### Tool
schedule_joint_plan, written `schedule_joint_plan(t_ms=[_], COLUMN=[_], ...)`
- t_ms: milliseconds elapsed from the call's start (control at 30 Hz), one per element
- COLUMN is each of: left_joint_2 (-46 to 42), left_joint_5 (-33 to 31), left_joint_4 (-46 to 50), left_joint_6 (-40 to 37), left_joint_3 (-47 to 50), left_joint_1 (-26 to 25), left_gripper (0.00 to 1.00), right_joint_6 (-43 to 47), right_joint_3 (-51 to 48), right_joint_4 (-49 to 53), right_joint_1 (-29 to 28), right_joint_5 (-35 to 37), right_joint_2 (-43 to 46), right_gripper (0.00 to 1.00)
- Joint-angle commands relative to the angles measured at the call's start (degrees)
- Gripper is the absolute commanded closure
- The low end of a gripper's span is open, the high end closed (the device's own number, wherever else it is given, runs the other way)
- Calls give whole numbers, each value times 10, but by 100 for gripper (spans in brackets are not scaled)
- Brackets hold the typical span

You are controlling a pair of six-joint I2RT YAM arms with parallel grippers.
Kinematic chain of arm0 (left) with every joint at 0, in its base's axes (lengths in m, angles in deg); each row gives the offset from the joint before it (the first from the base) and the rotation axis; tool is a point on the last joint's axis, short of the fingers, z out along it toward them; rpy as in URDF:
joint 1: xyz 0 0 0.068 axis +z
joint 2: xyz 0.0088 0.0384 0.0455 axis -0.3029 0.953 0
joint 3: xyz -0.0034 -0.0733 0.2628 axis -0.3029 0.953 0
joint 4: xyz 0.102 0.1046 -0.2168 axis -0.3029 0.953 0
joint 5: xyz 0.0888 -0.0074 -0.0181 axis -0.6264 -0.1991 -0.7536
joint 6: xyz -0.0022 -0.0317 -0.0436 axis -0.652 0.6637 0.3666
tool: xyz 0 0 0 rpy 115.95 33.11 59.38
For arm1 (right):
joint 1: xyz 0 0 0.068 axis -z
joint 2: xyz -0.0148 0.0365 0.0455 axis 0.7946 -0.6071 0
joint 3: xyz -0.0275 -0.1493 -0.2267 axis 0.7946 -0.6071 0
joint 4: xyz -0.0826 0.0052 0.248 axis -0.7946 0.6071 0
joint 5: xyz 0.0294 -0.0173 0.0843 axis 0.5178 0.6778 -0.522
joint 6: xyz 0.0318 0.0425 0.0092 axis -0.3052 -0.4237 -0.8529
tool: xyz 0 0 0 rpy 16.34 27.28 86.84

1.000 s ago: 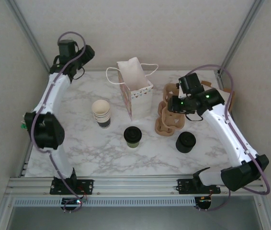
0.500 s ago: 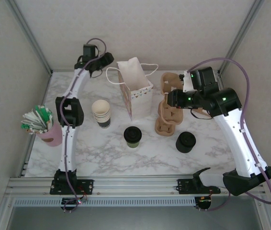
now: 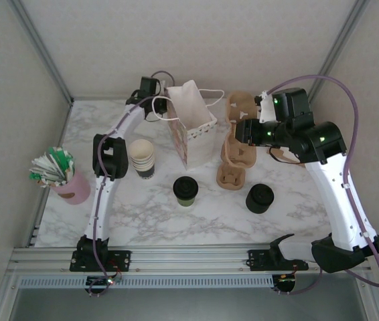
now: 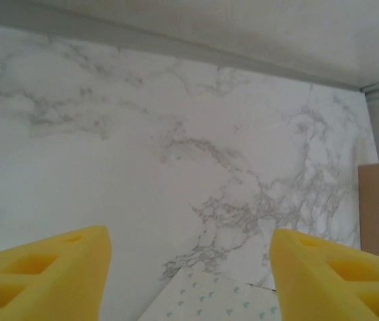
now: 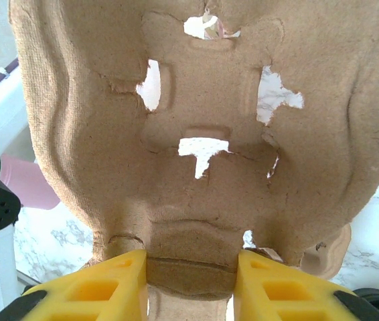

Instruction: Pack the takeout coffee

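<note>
The takeout coffee (image 3: 185, 190), a dark cup with a round black lid, stands alone on the marble in front of the white paper bag (image 3: 191, 124). My left gripper (image 3: 157, 99) hovers at the bag's back left, by its handle, open. In the left wrist view its yellow fingers (image 4: 42, 277) stand wide apart, with a corner of the heart-printed bag (image 4: 216, 301) low between them. My right gripper (image 3: 242, 128) is shut on a brown pulp cup carrier (image 5: 196, 120), raised above the stack of carriers (image 3: 233, 167). Both gripper fingertips (image 5: 191, 284) pinch the carrier's narrow middle.
A stack of lidless cream cups (image 3: 142, 158) stands left of the coffee. A squat black stack of lids (image 3: 260, 198) sits at the front right. A pink cup (image 3: 69, 187) stuffed with sachets stands at the left edge. Walls close in behind and beside the table.
My left arm has swung from the back left corner rightward to the bag's handle, its jaws narrowing a little. My right arm has lifted the carrier higher and farther back.
</note>
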Motion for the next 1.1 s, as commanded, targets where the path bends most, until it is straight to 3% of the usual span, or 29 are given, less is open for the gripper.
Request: schedule_joint_plan(t_ms=[0, 233, 1067], left_joint_2=[-33, -77, -148], left_joint_5=[22, 30, 28], left_joint_4=[-17, -67, -150], left_joint_6=[-19, -16, -1], left_joint_3=[43, 143, 300], left_joint_1=[-9, -28, -120], left_gripper=[36, 36, 36], right_joint_6=[-6, -13, -28], right_joint_3=[5, -1, -19], right_joint_4=[-13, -20, -22], right_joint_1=[2, 2, 2], right_joint_5=[-9, -9, -23], right_joint_2=[0, 11, 55], right_gripper=[67, 68, 69])
